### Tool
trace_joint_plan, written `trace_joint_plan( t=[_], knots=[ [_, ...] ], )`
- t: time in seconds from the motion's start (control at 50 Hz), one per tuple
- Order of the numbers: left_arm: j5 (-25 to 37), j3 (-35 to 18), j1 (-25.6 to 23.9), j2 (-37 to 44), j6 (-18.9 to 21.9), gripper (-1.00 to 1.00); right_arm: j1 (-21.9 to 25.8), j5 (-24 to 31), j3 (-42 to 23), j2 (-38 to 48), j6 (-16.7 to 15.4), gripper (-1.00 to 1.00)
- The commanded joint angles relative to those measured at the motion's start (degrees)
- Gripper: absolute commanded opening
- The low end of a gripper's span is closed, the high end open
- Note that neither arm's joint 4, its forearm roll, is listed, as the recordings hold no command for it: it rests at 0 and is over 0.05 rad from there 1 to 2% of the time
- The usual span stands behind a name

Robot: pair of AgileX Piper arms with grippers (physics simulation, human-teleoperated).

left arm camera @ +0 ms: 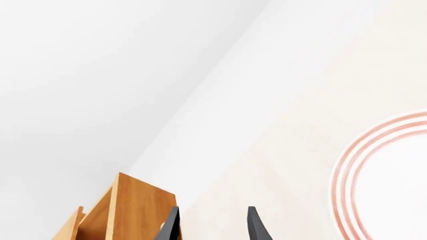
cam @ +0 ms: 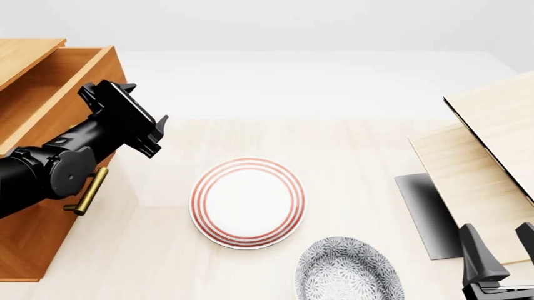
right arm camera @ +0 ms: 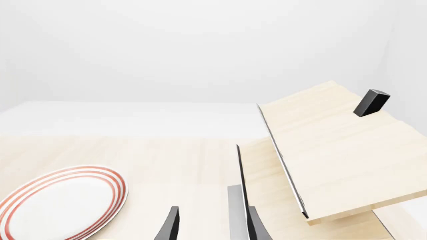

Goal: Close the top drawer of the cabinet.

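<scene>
The orange-brown cabinet [cam: 25, 53] stands at the table's left edge. Its top drawer [cam: 46, 100] is pulled out, showing a plain wood interior. A brass bar handle [cam: 87, 190] sits on the front face just below my left arm. My left gripper [cam: 152, 134] is open and empty, right beside the upper corner of the drawer's front panel. That corner shows in the left wrist view [left arm camera: 137, 210], next to my left fingertips [left arm camera: 170, 225]. My right gripper [cam: 501, 259] is open and empty at the near right, far from the cabinet.
A white plate with red rings [cam: 247, 201] lies mid-table. A grey patterned bowl [cam: 349, 270] sits near the front edge. Pale wood panels [cam: 492, 156] on a dark base [cam: 426, 212] stand tilted at the right, close to my right gripper [right arm camera: 212, 227].
</scene>
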Motion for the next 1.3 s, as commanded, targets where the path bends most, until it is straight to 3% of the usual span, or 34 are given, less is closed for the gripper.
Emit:
trace_joint_plan(
  t=[0.02,0.64,1.0,1.3],
  knots=[
    [0.6,0.8,3.1,-1.7,0.1,1.00,0.0,0.0,0.0,0.0,0.0,1.00],
    [-1.6,3.6,11.8,-0.8,4.3,1.00,0.0,0.0,0.0,0.0,0.0,1.00],
    [-1.0,3.6,15.9,-1.8,4.6,1.00,0.0,0.0,0.1,-0.1,0.0,1.00],
    [-4.0,3.2,23.0,0.8,7.1,1.00,0.0,0.1,0.1,-0.2,0.0,1.00]
  ],
)
